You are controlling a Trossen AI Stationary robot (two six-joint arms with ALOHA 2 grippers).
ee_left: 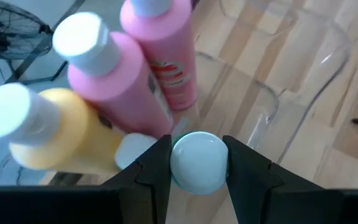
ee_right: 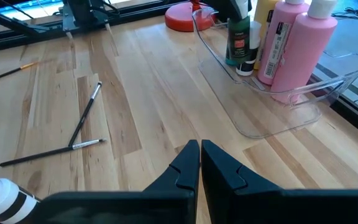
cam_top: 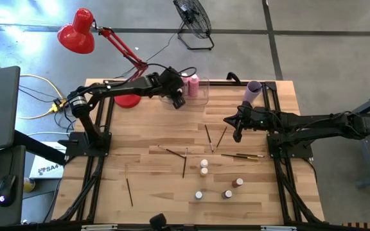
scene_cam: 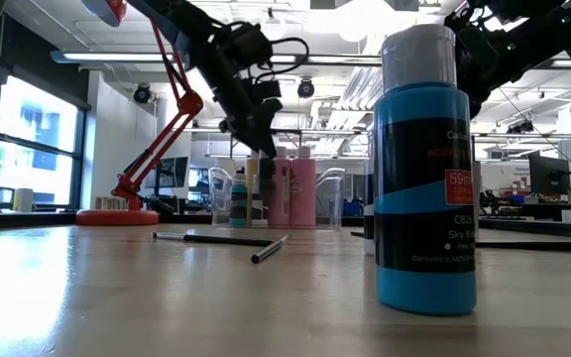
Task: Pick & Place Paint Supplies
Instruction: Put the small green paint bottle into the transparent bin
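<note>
My left gripper point(cam_top: 178, 101) point(ee_left: 197, 155) reaches slanting down into the clear bin point(cam_top: 202, 97) at the far middle of the table, shut on a small dark green bottle point(ee_right: 237, 38). Two pink bottles point(ee_left: 160, 56) and a yellow one point(ee_left: 67, 134) stand in the bin beside it, along with another small bottle point(ee_right: 249, 55). Several small white-capped bottles point(cam_top: 204, 167) stand on the near right of the table, and thin paintbrushes point(cam_top: 184, 165) lie flat around them. My right gripper point(cam_top: 236, 133) point(ee_right: 199, 148) hovers shut over the right middle, holding nothing. My left gripper pinches the small bottle's white cap point(ee_left: 197, 163) between its two fingers, one on each side. The fingers come from above, slanting down toward the right. The bottle hangs upright below them inside the bin; whether its base stands on the bin's floor I cannot tell.
A lilac cup point(cam_top: 254, 90) stands at the far right. A red desk lamp's base point(cam_top: 128, 100) sits left of the bin. In the low view a sky-blue bottle point(scene_cam: 424, 178) stands close to the near edge. Bare wood lies left of the brushes.
</note>
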